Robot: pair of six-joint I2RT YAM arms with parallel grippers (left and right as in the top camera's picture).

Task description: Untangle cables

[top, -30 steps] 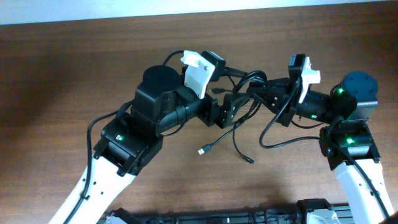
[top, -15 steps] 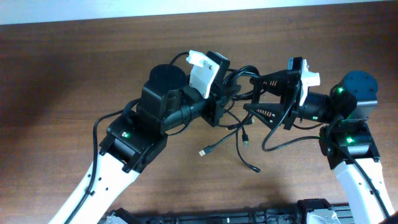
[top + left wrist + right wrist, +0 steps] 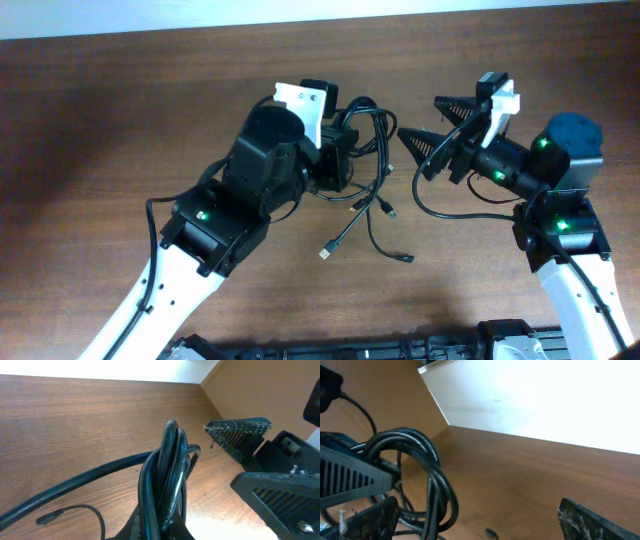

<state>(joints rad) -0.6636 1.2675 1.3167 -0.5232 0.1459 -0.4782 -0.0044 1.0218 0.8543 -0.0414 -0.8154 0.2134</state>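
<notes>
At mid-table (image 3: pixel 120 100), our left gripper (image 3: pixel 347 160) pinches the cables (image 3: pixel 378 140) in a bunch; our right gripper (image 3: pixel 437 127) hangs beside them, jaws spread wide.

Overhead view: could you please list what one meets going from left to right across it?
Left arm → cables → right gripper, jaws open → right arm.
</notes>
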